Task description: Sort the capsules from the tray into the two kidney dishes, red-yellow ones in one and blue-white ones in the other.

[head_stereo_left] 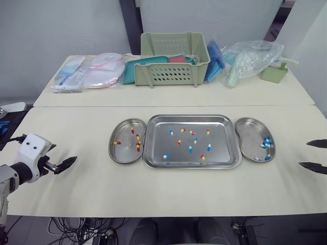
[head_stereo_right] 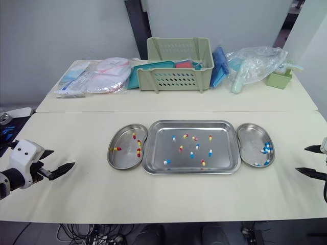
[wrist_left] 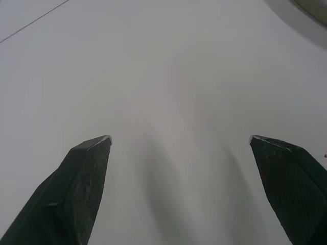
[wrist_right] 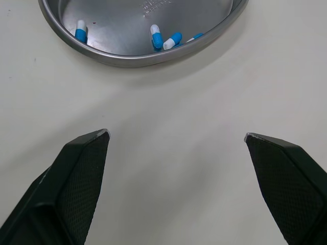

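A cream table (head_stereo_left: 168,189) bears the tray (head_stereo_left: 220,128), with a green basket (head_stereo_left: 173,74) at its twelve o'clock and a grey wall (head_stereo_left: 61,25) behind. The left gripper (wrist_left: 179,138) and right gripper (wrist_right: 177,133) gape wide, empty.

No readable text, stamp (wrist_right: 153,6) in kidney dish (wrist_right: 117,35) illegible

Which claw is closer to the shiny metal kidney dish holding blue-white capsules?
Right. The right gripper hovers just outside that steel kidney dish with blue-white capsules; the left gripper is beyond the rectangular steel tray and the other kidney dish.
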### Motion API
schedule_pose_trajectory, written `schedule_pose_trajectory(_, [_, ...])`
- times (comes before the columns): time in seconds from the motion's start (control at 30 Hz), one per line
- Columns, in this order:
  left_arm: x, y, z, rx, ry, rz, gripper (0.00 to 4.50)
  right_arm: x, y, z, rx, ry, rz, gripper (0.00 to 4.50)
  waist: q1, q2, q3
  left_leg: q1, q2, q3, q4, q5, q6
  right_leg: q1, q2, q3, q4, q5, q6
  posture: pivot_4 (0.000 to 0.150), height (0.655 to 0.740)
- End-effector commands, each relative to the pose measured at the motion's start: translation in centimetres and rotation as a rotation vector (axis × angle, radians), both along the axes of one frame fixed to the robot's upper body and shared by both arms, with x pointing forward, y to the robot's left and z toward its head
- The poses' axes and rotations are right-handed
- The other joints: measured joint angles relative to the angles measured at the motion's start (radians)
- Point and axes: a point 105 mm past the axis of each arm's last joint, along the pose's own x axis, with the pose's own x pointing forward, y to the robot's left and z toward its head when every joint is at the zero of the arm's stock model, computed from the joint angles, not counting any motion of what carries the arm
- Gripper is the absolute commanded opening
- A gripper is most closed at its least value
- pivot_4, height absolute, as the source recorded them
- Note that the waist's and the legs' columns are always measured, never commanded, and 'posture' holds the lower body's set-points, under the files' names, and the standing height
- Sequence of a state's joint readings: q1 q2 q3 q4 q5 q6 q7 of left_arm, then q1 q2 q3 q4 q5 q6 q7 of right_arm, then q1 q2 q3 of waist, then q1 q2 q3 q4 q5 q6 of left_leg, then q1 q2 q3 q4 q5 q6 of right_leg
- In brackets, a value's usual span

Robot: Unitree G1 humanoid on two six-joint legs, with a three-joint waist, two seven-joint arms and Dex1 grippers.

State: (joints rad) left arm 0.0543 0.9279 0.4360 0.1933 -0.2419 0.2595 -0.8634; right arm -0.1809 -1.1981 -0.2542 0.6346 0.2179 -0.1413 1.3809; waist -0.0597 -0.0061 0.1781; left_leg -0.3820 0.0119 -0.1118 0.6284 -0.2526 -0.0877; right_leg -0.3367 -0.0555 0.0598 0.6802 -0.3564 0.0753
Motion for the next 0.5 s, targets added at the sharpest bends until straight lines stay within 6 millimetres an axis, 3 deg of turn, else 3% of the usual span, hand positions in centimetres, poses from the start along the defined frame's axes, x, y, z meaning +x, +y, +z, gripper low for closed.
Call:
schedule_pose_trajectory(0.03, [0.3,0.2,1.2,0.006,-0.02,-0.007,4.48,0.1,-0.1,1.1,-0.008,-0.036,0.0,4.5,0.0,0.0,0.0,0.0,0.0,0.0,0.0,0.0,0.0,0.0,0.0,0.0,0.0,0.0,0.0,0.15,0.74])
schedule_pose_trajectory(0.5, [-1.0,1.1,0.8,-0.084,-0.012,-0.001,4.48,-0.3,-0.2,1.0,0.007,-0.049,-0.021,4.5,0.0,0.0,0.0,0.001,0.0,0.003,0.0,0.0,0.0,-0.001,0.0,0.003,0.0,0.0,0.0,0.15,0.74])
